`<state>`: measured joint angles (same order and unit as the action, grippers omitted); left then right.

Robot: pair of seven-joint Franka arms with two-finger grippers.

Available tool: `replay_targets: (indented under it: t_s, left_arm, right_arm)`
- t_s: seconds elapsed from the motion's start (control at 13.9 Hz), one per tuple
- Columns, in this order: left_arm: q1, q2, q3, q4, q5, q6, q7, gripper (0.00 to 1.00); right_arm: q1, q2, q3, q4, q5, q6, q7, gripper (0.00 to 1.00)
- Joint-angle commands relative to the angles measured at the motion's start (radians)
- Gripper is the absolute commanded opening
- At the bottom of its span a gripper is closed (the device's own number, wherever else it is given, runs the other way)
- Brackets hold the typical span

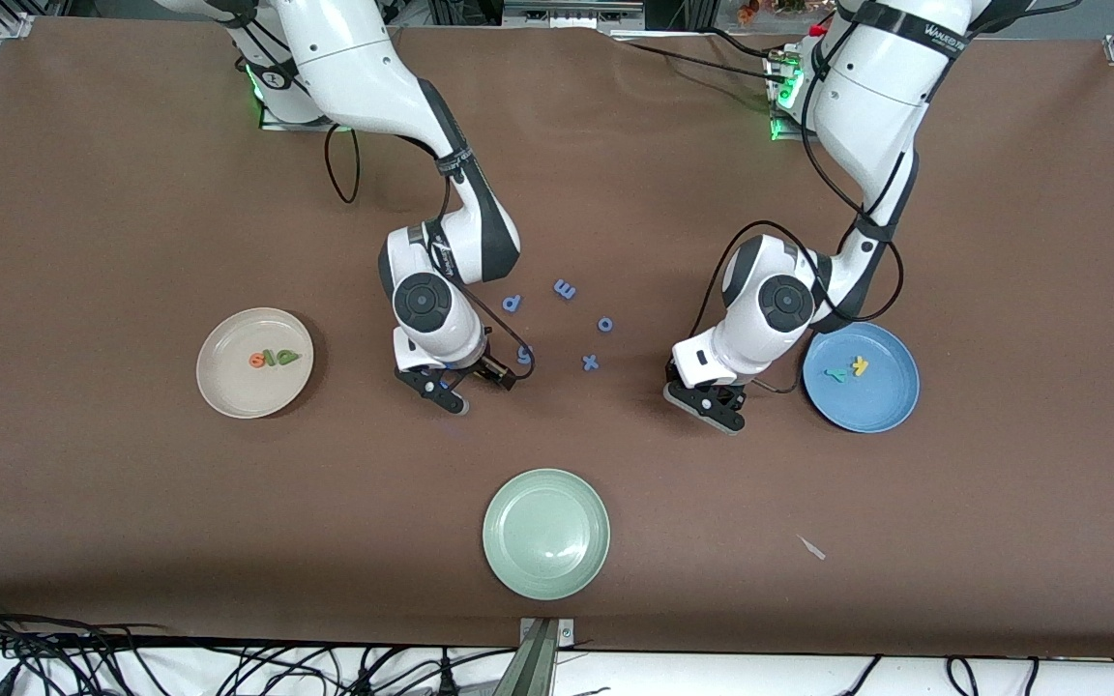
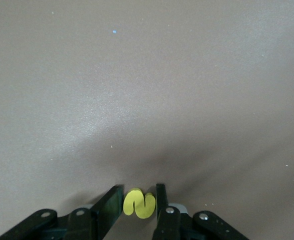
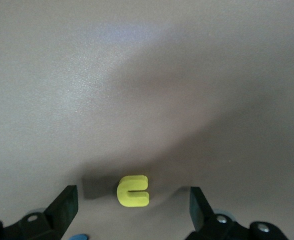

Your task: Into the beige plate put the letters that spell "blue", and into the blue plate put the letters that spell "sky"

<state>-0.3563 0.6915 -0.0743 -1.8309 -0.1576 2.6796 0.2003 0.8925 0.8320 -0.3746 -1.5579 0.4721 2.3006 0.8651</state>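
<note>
Yellow s [image 2: 139, 204] clamped in left pincer [image 2: 138, 206]; yellow u [image 3: 133, 190] between spread right pincer [image 3: 133, 205] fingers.

A matt brown table covering [image 1: 131, 503], faintly grained like leatherette, lay smooth. The beige plate [image 1: 228, 391], blue plate [image 1: 891, 401] and pale green plate [image 1: 518, 565] looked glazed with a soft sheen. The yellow s [image 2: 139, 203] and yellow u [image 3: 133, 190] appeared matt, possibly foam. The arms' white shells [image 1: 364, 58] were glossy plastic.
</note>
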Motion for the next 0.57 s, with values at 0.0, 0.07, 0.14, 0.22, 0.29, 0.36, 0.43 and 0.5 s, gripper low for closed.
replay_targets:
  t_s: [0.0, 0.07, 0.14, 0.22, 0.29, 0.36, 0.43, 0.5]
  left_arm:
    - [-0.004, 0.003, 0.024, -0.008, 0.043, -0.001, -0.018, 0.3]
    - [-0.003, -0.003, 0.024, -0.008, 0.043, -0.004, -0.018, 0.3]
    - [0.002, -0.013, 0.024, -0.008, 0.043, -0.007, -0.018, 0.3]
    - [0.006, -0.024, 0.024, -0.008, 0.043, -0.024, -0.018, 0.3]
    - [0.019, -0.041, 0.024, -0.01, 0.043, -0.04, -0.016, 0.3]
    - [0.039, -0.055, 0.024, -0.011, 0.044, -0.052, -0.016, 0.3]
    - [0.066, -0.072, 0.024, -0.024, 0.046, -0.055, -0.013, 0.3]
    - [0.103, -0.09, 0.021, -0.04, 0.046, -0.063, -0.006, 0.29]
  right_arm:
    - [-0.003, 0.018, 0.0, 0.027, 0.022, 0.003, -0.008, 0.84]
    - [-0.003, 0.019, 0.0, 0.027, 0.022, 0.005, -0.006, 0.76]
    - [-0.003, 0.019, 0.0, 0.027, 0.023, 0.003, -0.006, 0.68]
    - [-0.003, 0.019, 0.002, 0.027, 0.023, 0.003, -0.005, 0.6]
    - [-0.003, 0.019, 0.0, 0.027, 0.023, 0.003, -0.001, 0.53]
    - [-0.003, 0.019, 0.0, 0.027, 0.023, 0.003, -0.001, 0.45]
    - [-0.003, 0.019, 0.0, 0.027, 0.023, 0.003, -0.003, 0.36]
    - [-0.003, 0.019, 0.0, 0.027, 0.022, 0.003, -0.009, 0.29]
